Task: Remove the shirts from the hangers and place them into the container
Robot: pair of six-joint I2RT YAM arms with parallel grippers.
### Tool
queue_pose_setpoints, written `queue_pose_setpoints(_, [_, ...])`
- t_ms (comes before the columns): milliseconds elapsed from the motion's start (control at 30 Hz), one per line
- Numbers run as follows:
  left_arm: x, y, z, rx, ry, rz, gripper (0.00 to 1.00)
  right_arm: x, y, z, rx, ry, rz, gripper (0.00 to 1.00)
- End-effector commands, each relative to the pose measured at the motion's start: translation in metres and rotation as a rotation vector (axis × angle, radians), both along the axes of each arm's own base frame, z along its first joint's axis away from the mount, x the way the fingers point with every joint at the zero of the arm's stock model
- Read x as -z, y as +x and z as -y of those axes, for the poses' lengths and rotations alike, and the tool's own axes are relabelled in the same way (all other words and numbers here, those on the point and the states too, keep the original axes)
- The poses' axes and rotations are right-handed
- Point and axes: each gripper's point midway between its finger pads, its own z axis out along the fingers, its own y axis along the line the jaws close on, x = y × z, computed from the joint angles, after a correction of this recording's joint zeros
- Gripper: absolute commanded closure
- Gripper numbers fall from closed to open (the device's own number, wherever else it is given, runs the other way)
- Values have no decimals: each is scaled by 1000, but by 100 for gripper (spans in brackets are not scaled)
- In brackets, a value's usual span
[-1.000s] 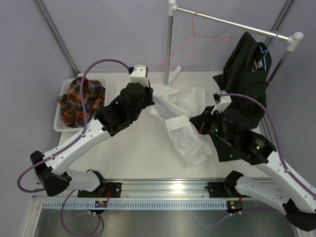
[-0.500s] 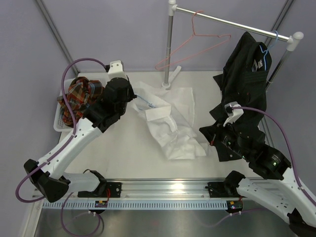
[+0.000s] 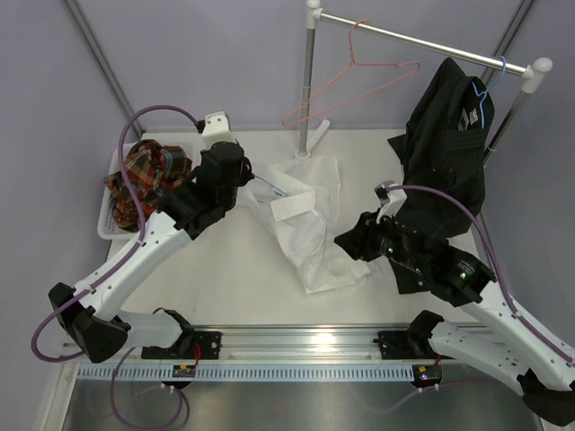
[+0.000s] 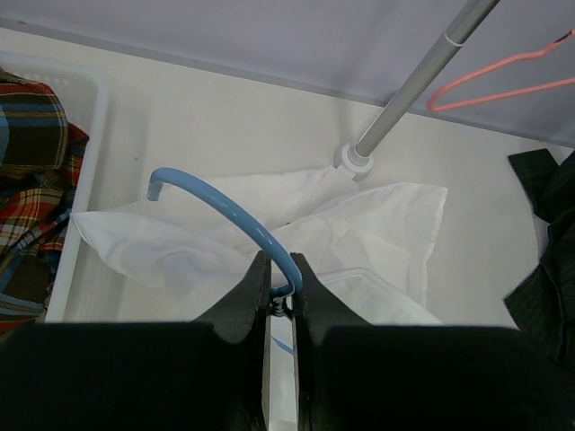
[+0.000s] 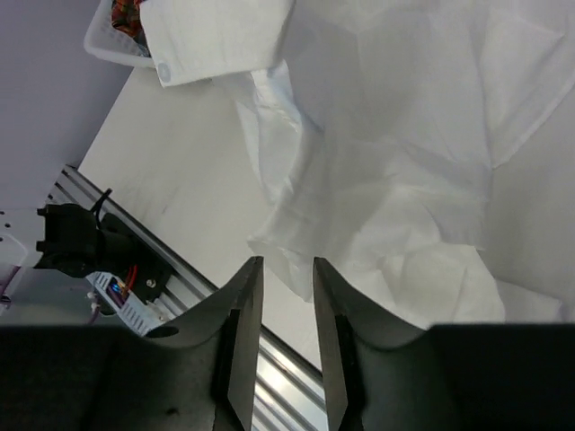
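The white shirt is hiding most of the light blue hanger below its hook; the left wrist view's edge is cutting off the plaid shirt.

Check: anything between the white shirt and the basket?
Nothing lies between white shirt and basket; the left pincer, shut on the blue hanger, hovers above that gap. A plaid shirt already sits in the basket.

We are looking down at a white table. A crumpled white shirt is hanging over its middle, a white lattice basket is sitting at its far left edge, and a chrome post's round base is standing at the far middle.
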Motion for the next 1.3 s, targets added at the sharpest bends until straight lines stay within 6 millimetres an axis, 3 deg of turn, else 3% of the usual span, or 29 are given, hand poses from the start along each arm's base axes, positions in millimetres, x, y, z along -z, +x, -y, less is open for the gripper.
queue_pose_setpoints(0, [-15, 1, 13, -12, -83, 60, 100, -41, 11, -29, -33, 171, 48, 56])
queue_pose_setpoints(233, [-8, -5, 21, -9, -108, 56, 100, -46, 33, -65, 27, 312, -24, 40])
queue_pose_setpoints(400, [-8, -6, 19, -24, -150, 74, 100, -49, 41, -85, 38, 379, -45, 36])
queue_pose_setpoints(567, [-13, -8, 18, -29, -186, 89, 100, -33, 52, -97, 82, 400, -104, 36])
queue_pose_setpoints(733, [-20, -9, 13, -51, -198, 112, 100, -17, 53, -99, 104, 400, -159, 36])
queue_pose_setpoints(1067, [-19, -8, 15, -58, -235, 115, 100, -24, 59, -83, 185, 478, -101, 35])
queue_pose_setpoints(1267, [-18, -9, 16, -54, -249, 113, 100, -28, 69, -85, 218, 495, -77, 36])
